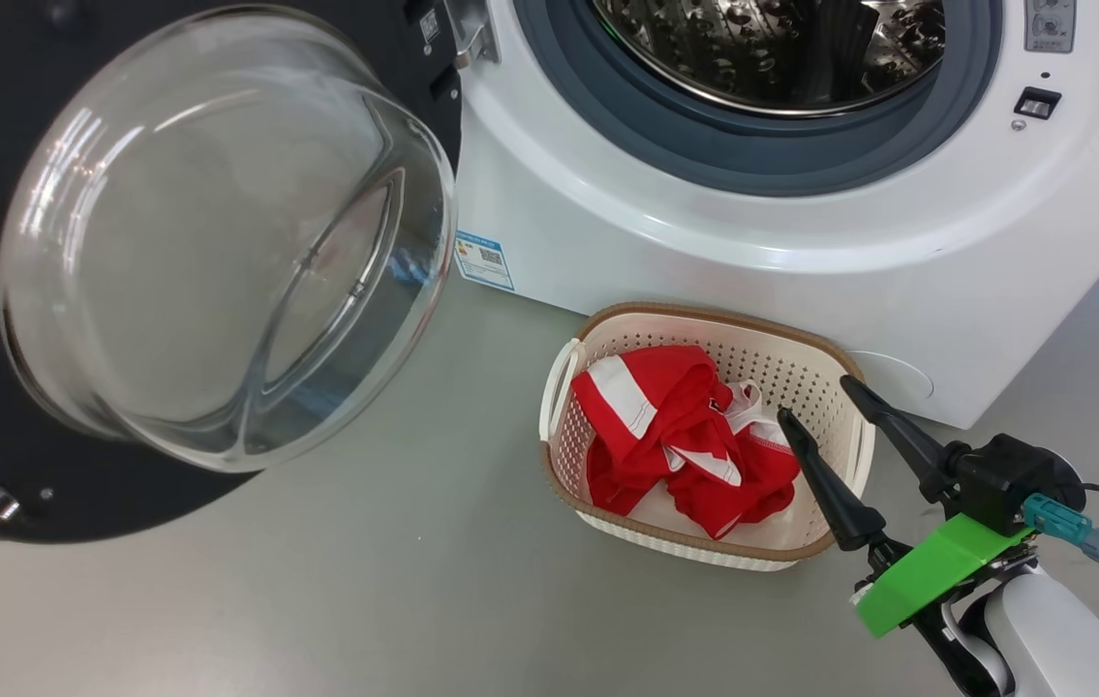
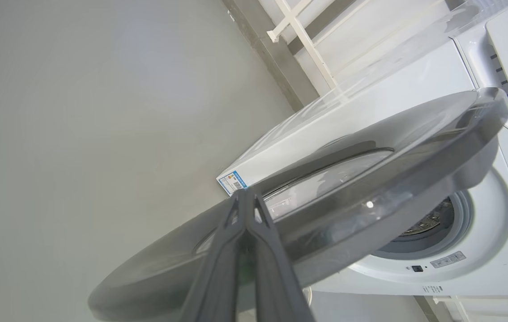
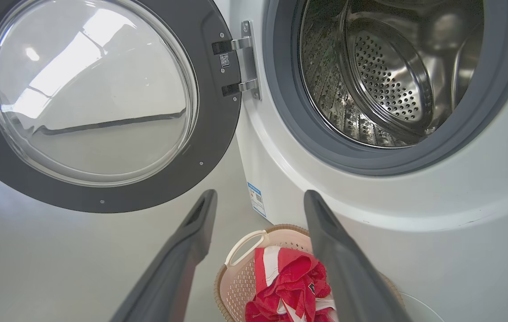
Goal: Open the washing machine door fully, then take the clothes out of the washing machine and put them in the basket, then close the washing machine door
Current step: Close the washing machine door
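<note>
The washing machine door (image 1: pixel 220 242) stands swung open at the left, its glass bowl bulging toward me. The washing machine (image 1: pixel 704 242) shows its grey seal and a bare steel drum (image 3: pixel 388 76). On the floor in front of it sits the basket (image 1: pixel 704 315), with the red and white clothes (image 1: pixel 675 426) lying inside. My right gripper (image 1: pixel 817 399) hangs open just above the basket's right side, nothing between its fingers. In the right wrist view the gripper (image 3: pixel 260 194) points over the basket (image 3: pixel 240 286) and clothes (image 3: pixel 289 286). My left gripper (image 2: pixel 245 193) is shut, its tips at the door's outer face (image 2: pixel 370 179).
Grey floor (image 1: pixel 317 600) spreads left of and before the basket. The open door overhangs the floor on the left. The hinge (image 3: pixel 247 67) joins door and washer. A blue label (image 1: pixel 484 259) marks the washer's lower corner. A white frame (image 2: pixel 298 31) stands behind the machine.
</note>
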### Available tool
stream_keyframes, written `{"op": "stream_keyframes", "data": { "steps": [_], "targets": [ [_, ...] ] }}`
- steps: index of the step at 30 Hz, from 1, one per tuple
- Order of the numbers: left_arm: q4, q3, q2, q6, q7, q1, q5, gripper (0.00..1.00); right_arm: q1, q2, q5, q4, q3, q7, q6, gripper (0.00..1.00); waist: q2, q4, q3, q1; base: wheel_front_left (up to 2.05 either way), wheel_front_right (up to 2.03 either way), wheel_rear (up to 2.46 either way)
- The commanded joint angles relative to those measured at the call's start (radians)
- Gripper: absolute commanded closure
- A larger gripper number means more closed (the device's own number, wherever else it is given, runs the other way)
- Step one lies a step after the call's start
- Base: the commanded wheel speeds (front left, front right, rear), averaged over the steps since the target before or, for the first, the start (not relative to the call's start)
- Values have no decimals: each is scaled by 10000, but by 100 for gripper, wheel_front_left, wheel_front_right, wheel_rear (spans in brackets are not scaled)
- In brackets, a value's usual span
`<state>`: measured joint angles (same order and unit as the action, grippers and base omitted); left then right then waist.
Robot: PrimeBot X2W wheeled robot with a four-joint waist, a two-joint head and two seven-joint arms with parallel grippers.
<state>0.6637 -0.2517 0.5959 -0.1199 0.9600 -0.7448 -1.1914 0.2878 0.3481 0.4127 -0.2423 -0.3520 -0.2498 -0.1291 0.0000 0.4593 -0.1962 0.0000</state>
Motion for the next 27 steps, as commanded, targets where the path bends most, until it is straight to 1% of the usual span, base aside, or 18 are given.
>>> {"op": "stream_keyframes", "data": {
  "steps": [1,3,4,5,8,15,16,17,19,21,27],
  "targets": [
    [-634,22,292,-107,410,121,-321,100,52,-9,-73,213,-191,-120,-16,0,0,-16,48,0,0,0,0],
    [-1094,78,301,-107,746,346,-600,100,25,-23,-66,218,-179,-120,-16,0,0,-47,104,0,0,0,0],
    [-1094,78,301,-107,746,346,-600,100,25,-23,-66,218,-179,-120,-16,0,0,-47,104,0,0,0,0],
    [-1535,142,320,-107,1153,578,-923,100,3,-44,-67,230,-144,-120,-16,0,0,-85,157,0,0,0,0],
    [-2237,148,348,-107,1654,932,-1445,100,-48,-78,-73,258,-83,-120,-16,0,0,-140,218,0,0,0,0],
    [-3561,294,359,-107,2343,1572,-2185,100,-138,-96,-90,299,64,-120,-16,0,0,-249,311,0,0,0,0],
    [-4001,365,315,-107,2574,1736,-2460,100,-154,-106,-94,315,127,-120,-16,0,0,-293,341,0,0,0,0],
    [-4001,365,315,-107,2574,1736,-2460,100,-154,-106,-94,315,127,-120,-16,0,0,-293,341,0,0,0,0],
    [-4475,502,284,-107,2873,1915,-2721,100,-177,-132,-102,325,176,-120,-16,0,0,-354,395,0,0,0,0],
    [-5235,698,216,-107,3291,2189,-3111,100,-224,-191,-110,338,224,-120,-16,0,0,-479,485,0,0,0,0],
    [-6538,977,-138,-107,3811,2485,-3813,100,-333,-285,-134,380,362,-120,-16,0,0,-776,563,0,0,0,0]
  ]
}}
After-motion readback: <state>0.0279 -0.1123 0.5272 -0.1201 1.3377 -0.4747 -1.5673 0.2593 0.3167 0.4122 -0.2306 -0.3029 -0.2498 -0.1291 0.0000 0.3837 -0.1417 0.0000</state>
